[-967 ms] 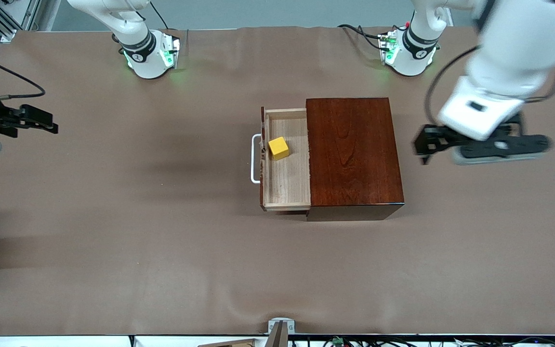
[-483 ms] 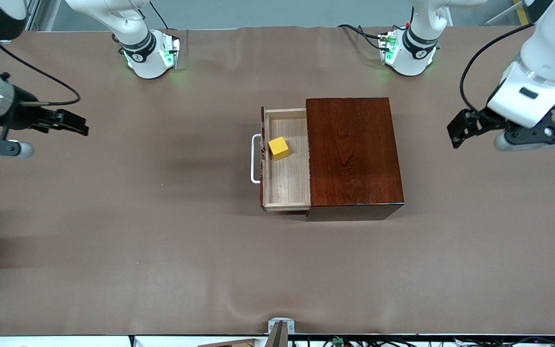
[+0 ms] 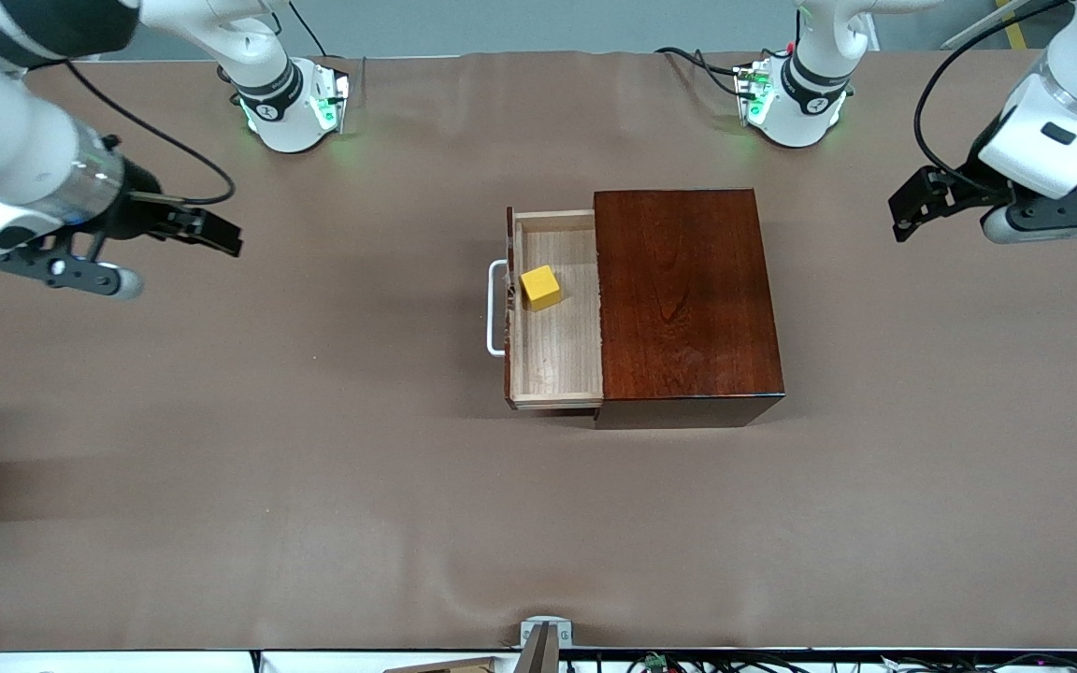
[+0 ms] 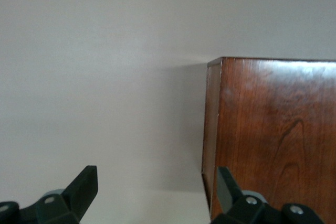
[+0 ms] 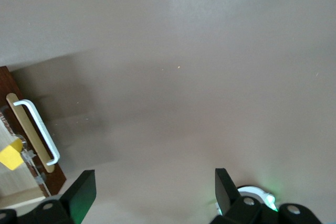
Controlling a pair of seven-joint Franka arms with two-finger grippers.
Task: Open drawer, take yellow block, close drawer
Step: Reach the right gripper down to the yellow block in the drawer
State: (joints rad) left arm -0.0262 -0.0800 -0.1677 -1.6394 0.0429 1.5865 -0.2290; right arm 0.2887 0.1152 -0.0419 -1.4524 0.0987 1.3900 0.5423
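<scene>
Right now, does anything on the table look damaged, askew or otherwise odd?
Nothing stands out. The drawer sits squarely pulled out of the box, the block resting flat inside near the handle. Both open grippers, left and right, hang over bare table.

The wooden box (image 3: 686, 301) hides the drawer's (image 3: 552, 313) inner part.

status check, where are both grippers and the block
Right gripper open, empty, over bare table at its arm's end. Left gripper open, empty, at its end. Yellow block in open drawer. Nothing blocking.
</scene>
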